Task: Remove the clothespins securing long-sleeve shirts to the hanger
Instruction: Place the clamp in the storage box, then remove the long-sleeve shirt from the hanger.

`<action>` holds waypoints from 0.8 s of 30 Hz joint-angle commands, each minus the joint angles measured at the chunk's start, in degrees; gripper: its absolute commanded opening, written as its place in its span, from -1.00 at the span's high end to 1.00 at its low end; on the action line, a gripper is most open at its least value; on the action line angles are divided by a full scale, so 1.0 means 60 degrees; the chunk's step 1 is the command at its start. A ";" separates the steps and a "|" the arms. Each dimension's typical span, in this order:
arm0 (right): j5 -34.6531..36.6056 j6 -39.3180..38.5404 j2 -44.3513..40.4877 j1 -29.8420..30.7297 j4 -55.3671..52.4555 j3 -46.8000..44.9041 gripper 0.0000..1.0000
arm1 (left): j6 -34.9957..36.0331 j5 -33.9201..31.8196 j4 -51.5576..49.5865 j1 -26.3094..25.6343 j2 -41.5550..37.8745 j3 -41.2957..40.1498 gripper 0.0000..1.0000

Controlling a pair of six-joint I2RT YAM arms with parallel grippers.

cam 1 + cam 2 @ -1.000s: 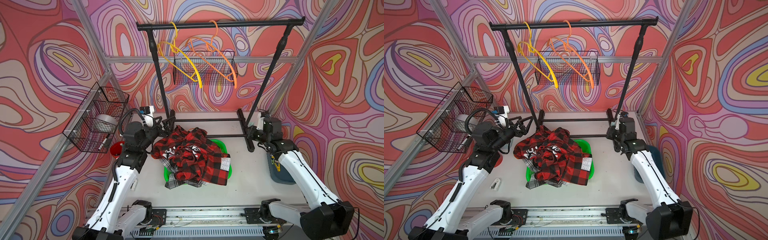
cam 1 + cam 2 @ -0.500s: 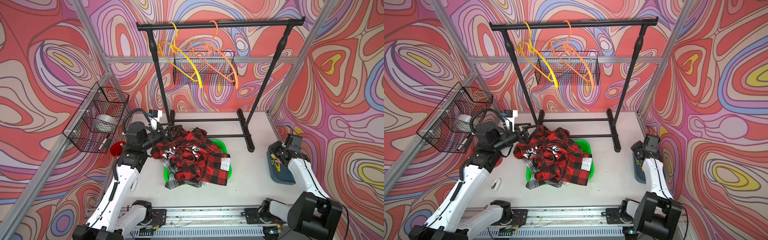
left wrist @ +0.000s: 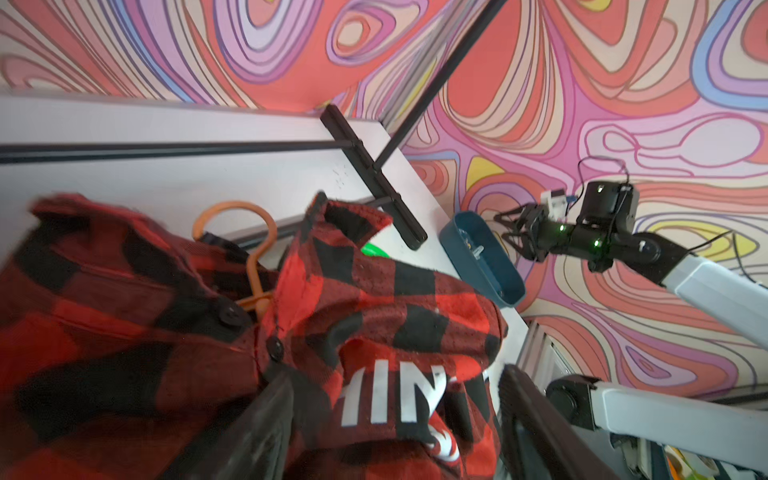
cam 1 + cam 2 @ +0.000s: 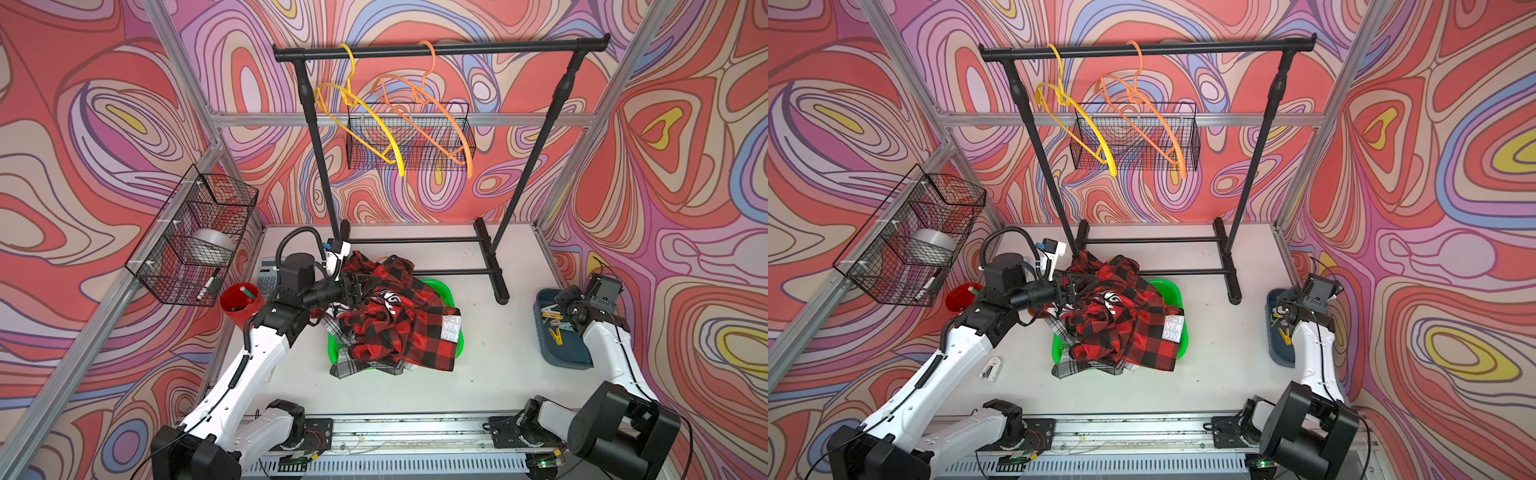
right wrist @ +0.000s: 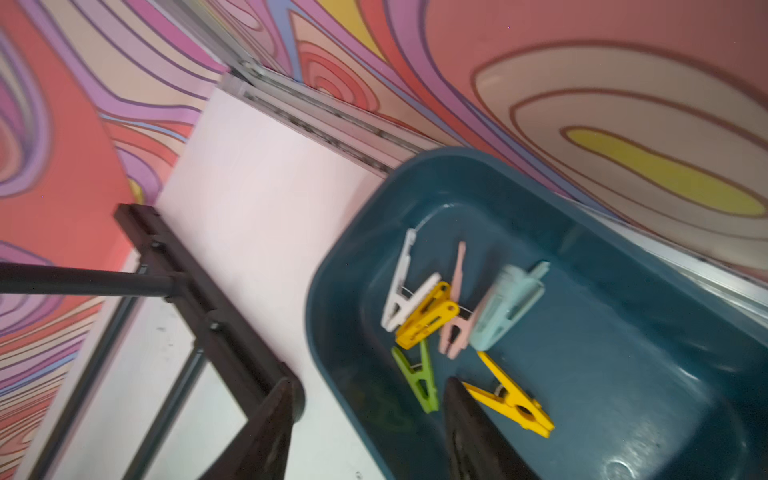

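The red-black long-sleeve shirt (image 4: 399,320) (image 4: 1121,320) lies heaped on a green basket (image 4: 436,286), with a grey plaid shirt (image 4: 347,365) under it. An orange hanger (image 3: 253,249) pokes out of its collar. My left gripper (image 4: 353,286) (image 3: 390,390) is open at the heap's left side, its jaws astride the fabric with white lettering (image 3: 386,395). My right gripper (image 4: 567,305) (image 5: 370,386) hangs open and empty over the blue tray (image 5: 623,374). In the tray lie several clothespins: white (image 5: 405,291), yellow (image 5: 432,311), pink (image 5: 455,316), green (image 5: 419,380), and a blurred teal one (image 5: 507,307).
The black clothes rack (image 4: 440,43) stands at the back with bare yellow (image 4: 361,120) and orange (image 4: 432,112) hangers; its right foot (image 4: 490,262) lies between the basket and the tray. A wire basket (image 4: 195,245), red cup (image 4: 240,299) and calculator (image 4: 268,276) are at the left.
My right arm swung from the rack's right foot out to the blue tray and its jaws opened. My left gripper moved in onto the red-black shirt.
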 commanded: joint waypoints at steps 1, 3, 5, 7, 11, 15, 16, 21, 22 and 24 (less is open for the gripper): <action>-0.1547 -0.0185 -0.0991 0.0066 0.0771 0.0302 -0.16 | -0.0332 -0.0248 -0.0215 -0.0432 -0.0001 -0.0628 -0.45; -0.2589 -0.0191 -0.1560 0.0389 0.1144 0.0345 -0.15 | -0.0610 -0.0307 0.0060 -0.0588 -0.0021 -0.1113 -0.44; -0.3286 -0.0357 -0.1897 0.1102 0.1149 0.0584 -0.12 | -0.0775 -0.0355 0.0206 -0.0720 0.0049 -0.1473 -0.43; -0.3536 -0.0426 -0.2048 0.2274 0.0891 0.1045 -0.08 | -0.0800 -0.0421 0.0240 -0.0855 0.0169 -0.1740 -0.41; -0.2259 -0.0674 -0.1912 0.5873 0.0474 0.1970 -0.08 | -0.0769 -0.0490 0.0586 -0.1014 0.0528 -0.2284 -0.38; -0.0925 -0.1026 -0.0727 0.8928 0.0168 0.2830 -0.08 | -0.0780 -0.0490 0.1161 -0.1110 0.0791 -0.2798 -0.35; -0.0850 -0.1034 -0.0296 0.9476 0.0278 0.2966 -0.08 | -0.0780 -0.0508 0.1241 -0.1116 0.0842 -0.2904 -0.35; -0.0911 -0.1228 0.2016 1.0961 0.0664 0.3934 -0.08 | -0.0871 -0.0705 0.1044 -0.1206 0.1075 -0.2970 -0.30; -0.0923 -0.1210 0.2483 1.1051 0.0692 0.4225 -0.08 | -0.0860 -0.0763 0.0949 -0.1229 0.1109 -0.2999 -0.29; -0.0922 -0.1148 0.3230 1.1069 0.0797 0.4744 -0.08 | -0.0894 -0.0845 0.0901 -0.1243 0.1166 -0.3087 -0.26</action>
